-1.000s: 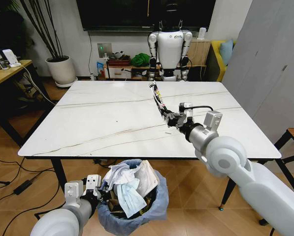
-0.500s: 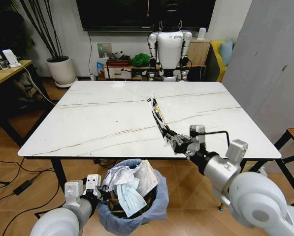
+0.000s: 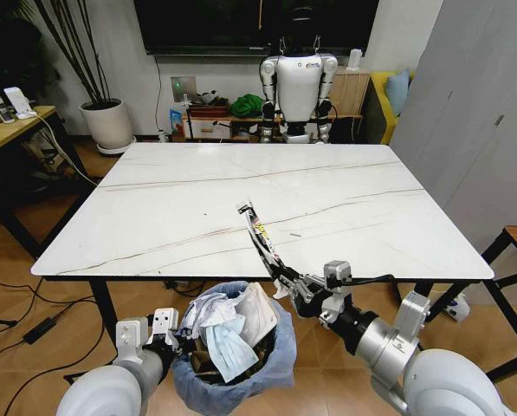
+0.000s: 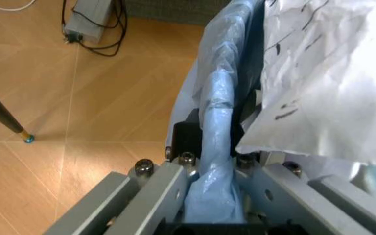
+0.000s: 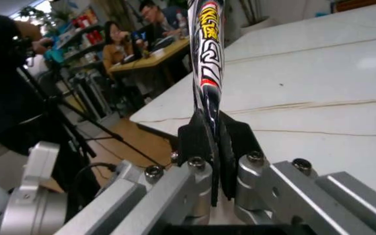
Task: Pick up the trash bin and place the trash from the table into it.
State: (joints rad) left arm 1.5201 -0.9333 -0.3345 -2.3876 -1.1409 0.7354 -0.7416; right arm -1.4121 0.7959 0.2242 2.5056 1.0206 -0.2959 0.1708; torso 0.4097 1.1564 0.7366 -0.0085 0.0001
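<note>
The trash bin stands below the table's front edge, its blue-grey bag stuffed with crumpled papers and a blue mask. My left gripper is shut on the bin's bagged rim, seen close in the left wrist view. My right gripper hangs just off the front edge of the table, up and to the right of the bin. It is shut on a flat dark wrapper with yellow and red print that stands up from its fingers. In the right wrist view the wrapper rises between the black pads.
A tiny scrap lies on the marble top. A white humanoid robot stands behind the far edge. A wooden desk and a potted plant are at the left. A stool is at the right.
My right gripper has carried the wrapper back from over the table's middle, down past the front edge to the right of the bin. The left gripper and bin have not moved.
</note>
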